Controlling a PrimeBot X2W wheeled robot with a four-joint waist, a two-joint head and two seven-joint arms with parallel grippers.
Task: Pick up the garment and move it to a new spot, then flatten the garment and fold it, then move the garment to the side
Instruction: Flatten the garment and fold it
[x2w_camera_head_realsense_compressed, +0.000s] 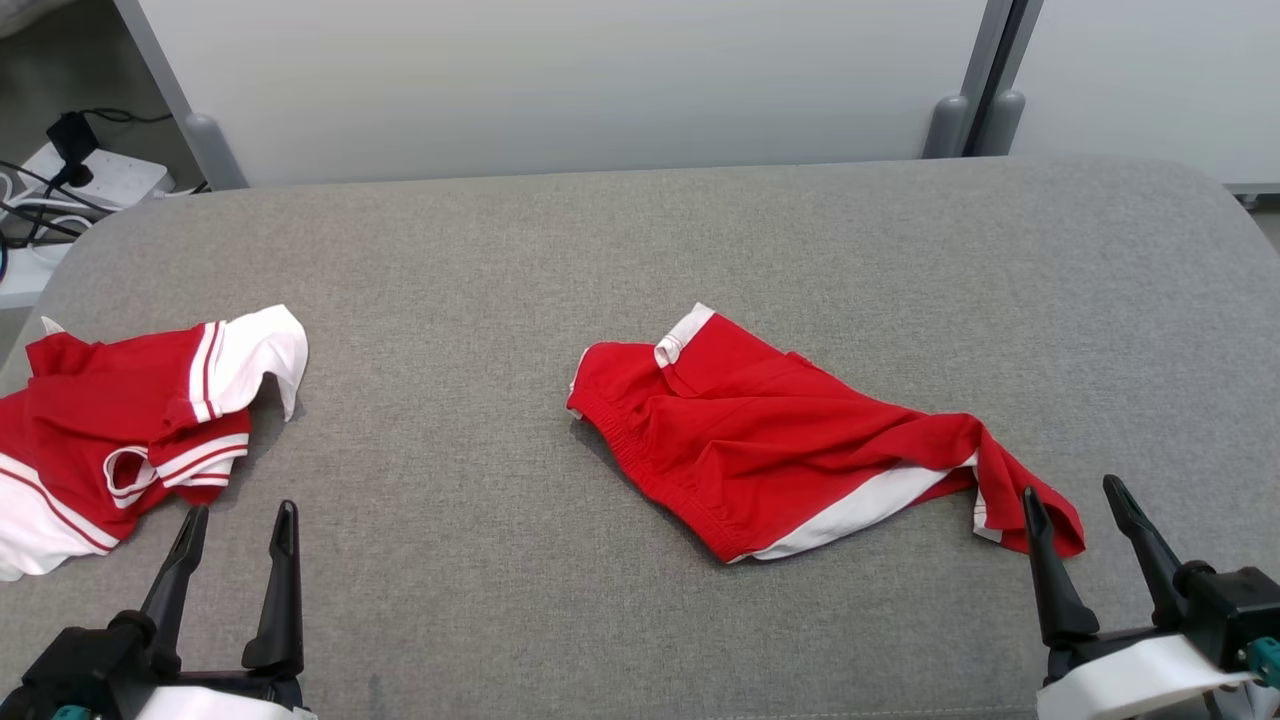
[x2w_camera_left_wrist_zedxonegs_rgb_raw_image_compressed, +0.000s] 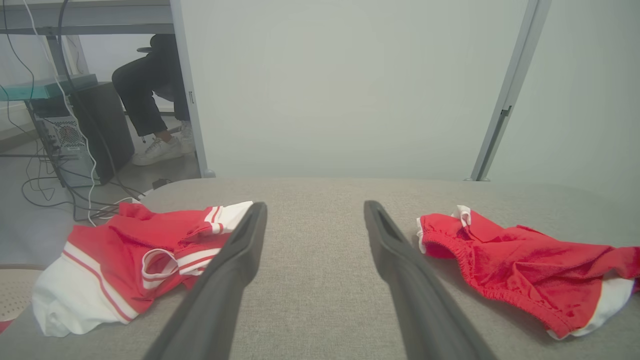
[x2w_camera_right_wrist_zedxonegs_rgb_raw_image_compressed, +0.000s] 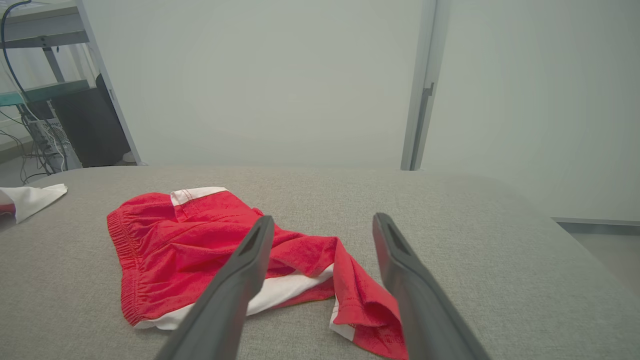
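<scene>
Grey fabric bench (x2w_camera_head_realsense_compressed: 640, 250) with pale wall panels behind it, that's your whole workspace. Your garment, the red shorts (x2w_camera_head_realsense_compressed: 760, 440) with white trim, is lying crumpled a bit right of the middle. The elastic waistband faces the centre and one twisted leg trails off toward your right side.

Your right pincer (x2w_camera_head_realsense_compressed: 1071, 487) sits at the near right with its fingers spread wide and nothing between them. The tip of its inner finger lines up right over the end of that trailing leg, though you can't tell from these shots if it's actually touching the cloth. From the right wrist camera the leg's hem lies low between the two fingers, with most of the shorts off to the left of them.

Your left pincer (x2w_camera_head_realsense_compressed: 243, 508) is spread wide too, empty, and well apart from the shorts. A red-and-white shirt (x2w_camera_head_realsense_compressed: 110, 430) is bunched just beyond it by the bench's left edge.
</scene>
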